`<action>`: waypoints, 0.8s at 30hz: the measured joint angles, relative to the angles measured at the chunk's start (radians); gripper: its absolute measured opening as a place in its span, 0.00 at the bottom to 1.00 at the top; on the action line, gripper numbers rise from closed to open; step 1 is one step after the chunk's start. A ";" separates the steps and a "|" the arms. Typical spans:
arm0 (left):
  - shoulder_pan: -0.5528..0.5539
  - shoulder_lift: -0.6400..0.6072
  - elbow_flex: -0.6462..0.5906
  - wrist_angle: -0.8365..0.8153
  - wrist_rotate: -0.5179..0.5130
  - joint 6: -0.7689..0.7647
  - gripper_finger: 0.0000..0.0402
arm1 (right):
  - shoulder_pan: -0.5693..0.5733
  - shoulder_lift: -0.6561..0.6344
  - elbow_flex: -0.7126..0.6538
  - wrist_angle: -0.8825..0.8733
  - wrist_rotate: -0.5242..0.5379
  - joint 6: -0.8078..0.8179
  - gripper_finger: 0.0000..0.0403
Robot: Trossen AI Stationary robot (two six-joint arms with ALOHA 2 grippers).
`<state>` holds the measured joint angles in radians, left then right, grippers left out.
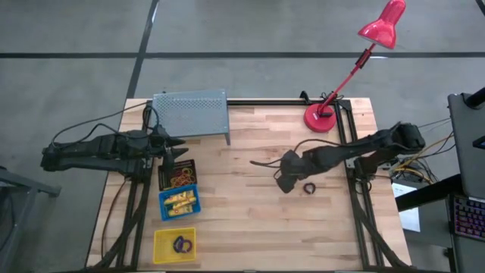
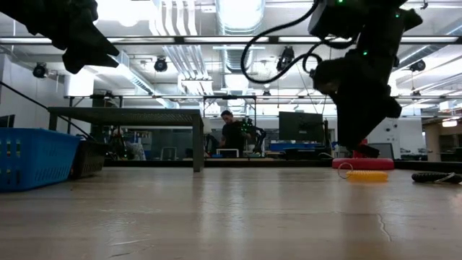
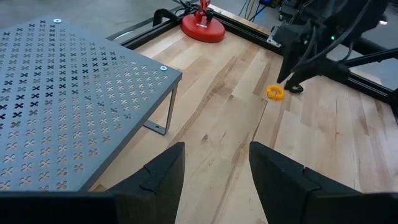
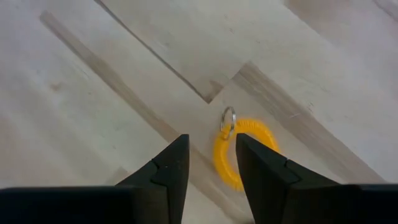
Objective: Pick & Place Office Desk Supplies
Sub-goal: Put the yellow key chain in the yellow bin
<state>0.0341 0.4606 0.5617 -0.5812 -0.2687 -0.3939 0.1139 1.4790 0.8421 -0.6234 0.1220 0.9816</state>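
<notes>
Butcher-block table [image 1: 242,220], pale wood strips with visible seams, sitting on a grey concrete floor; the low view looks out into a big lab with ceiling lights and a person [image 2: 232,135] way in the back.

Materials first: there's a grey perforated metal shelf [image 1: 191,112] on thin legs at the back left, punched with little cross-shaped holes. A glossy pink-red lamp [image 1: 356,64] with a round base stands at the back right.

Bins run in a column down the left side. The black bin [image 1: 177,174] holds a tangle of thin red and orange rubber bands [image 1: 180,179]. The blue bin [image 1: 179,203], just in front of it, has short yellow tubes [image 1: 180,201] in it. The yellow bin [image 1: 174,245], nearest the front edge, has a small dark ring [image 1: 180,243] inside.

The right gripper [image 4: 212,168] hangs low over the middle of the table, released, fingers spread apart right above a yellow coil band [image 4: 239,152]. It's a springy spiral loop with a small metal key ring on it, lying flat on the wood. A small dark loop [image 1: 309,187] lies just beside it.

The left gripper [image 3: 214,171] is also unclenched, holding nothing, parked up beside the shelf's front edge above the black bin.
</notes>
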 joint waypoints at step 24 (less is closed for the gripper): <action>0.000 0.000 0.000 0.000 0.000 0.000 0.46 | -0.017 0.095 0.000 0.040 0.008 -0.025 0.25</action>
<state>0.0341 0.4606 0.5617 -0.5812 -0.2687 -0.3938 0.0968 1.5742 0.8421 -0.5833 0.1302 0.9563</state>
